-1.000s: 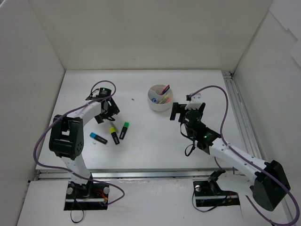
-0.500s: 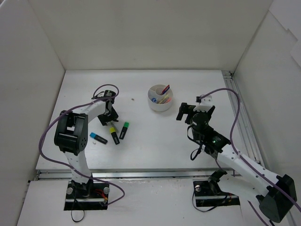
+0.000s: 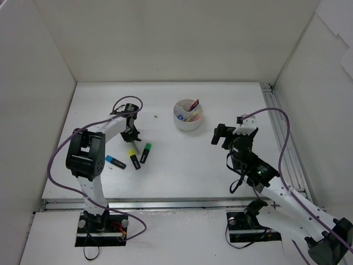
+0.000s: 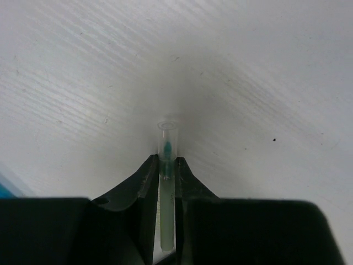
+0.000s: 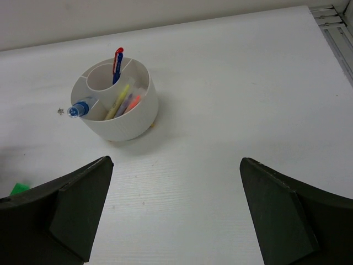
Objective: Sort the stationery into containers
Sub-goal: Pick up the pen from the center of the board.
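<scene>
My left gripper (image 4: 166, 160) points down at the table's left side and is shut on a thin clear tube (image 4: 167, 141) with a teal tip inside. The tube's end sticks out past the fingertips, close to the table. In the top view the left gripper (image 3: 130, 134) stands just above three black highlighters: blue-capped (image 3: 115, 161), yellow-capped (image 3: 133, 158) and green-capped (image 3: 145, 152). The round white container (image 3: 188, 122) holds a blue-and-red pen (image 5: 117, 63), a blue-capped tube (image 5: 79, 109) and some yellow and pink pieces. My right gripper (image 5: 176, 204) hangs open and empty, to the near right of the container (image 5: 127, 124).
White walls close in the table at the back and on both sides. A metal rail (image 3: 278, 132) runs along the right edge. A small dark speck (image 3: 156, 116) lies left of the container. A green corner of a highlighter (image 5: 19, 189) shows at the left edge of the right wrist view.
My left gripper has shut on the clear tube. The right arm has drawn back to the right, away from the container, its jaws still open.
</scene>
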Robot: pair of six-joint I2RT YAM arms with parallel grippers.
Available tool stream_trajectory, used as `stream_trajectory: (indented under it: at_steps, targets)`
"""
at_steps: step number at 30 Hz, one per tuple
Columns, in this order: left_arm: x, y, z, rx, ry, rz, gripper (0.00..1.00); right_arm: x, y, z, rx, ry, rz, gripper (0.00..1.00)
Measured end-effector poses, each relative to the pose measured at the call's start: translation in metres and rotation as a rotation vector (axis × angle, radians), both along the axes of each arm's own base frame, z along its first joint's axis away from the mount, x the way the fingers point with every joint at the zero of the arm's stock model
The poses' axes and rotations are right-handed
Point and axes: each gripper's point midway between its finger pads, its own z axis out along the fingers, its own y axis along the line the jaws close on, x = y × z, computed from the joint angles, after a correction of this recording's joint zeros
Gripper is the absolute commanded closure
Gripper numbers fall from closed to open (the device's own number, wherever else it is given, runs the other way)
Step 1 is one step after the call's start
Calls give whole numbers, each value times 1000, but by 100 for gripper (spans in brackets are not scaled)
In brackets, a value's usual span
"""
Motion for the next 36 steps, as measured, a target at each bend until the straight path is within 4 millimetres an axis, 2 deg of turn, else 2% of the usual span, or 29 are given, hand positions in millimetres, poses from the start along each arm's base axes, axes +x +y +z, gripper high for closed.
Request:
stream_trajectory:
  at_steps: [5, 8, 13, 15, 17, 19, 23, 29, 33, 36]
  targets:
    - [13, -11, 15, -29, -61, -110, 100, -4, 18, -4, -26, 19, 124, 2]
    - [23, -35, 49, -117, -207, -280, 100, -6, 33, -8, -39, 36, 216, 2]
    - [5, -90, 123, -200, -478, -655, 100, -7, 53, -20, -45, 73, 314, 2]
    - [-7, -114, 147, -211, -580, -804, 100, -7, 60, -16, -27, 60, 347, 2]
    - [-25, -136, 163, -234, -663, -957, 100, -6, 69, -10, 1, 37, 382, 2]
    - [-46, -154, 169, -265, -713, -1091, 100, -6, 79, -5, 26, 31, 421, 2]
    - [-74, -172, 173, -307, -757, -1273, 100, -7, 108, 1, 66, 50, 546, 2]
    - [-101, -190, 183, -299, -819, -1424, 100, -17, 135, -3, 198, 121, 644, 4]
    - [-117, -198, 187, -288, -846, -1487, 100, -16, 146, -4, 297, 154, 647, 10]
    - [-119, -199, 189, -275, -859, -1499, 100, -14, 155, -8, 357, 185, 646, 16]
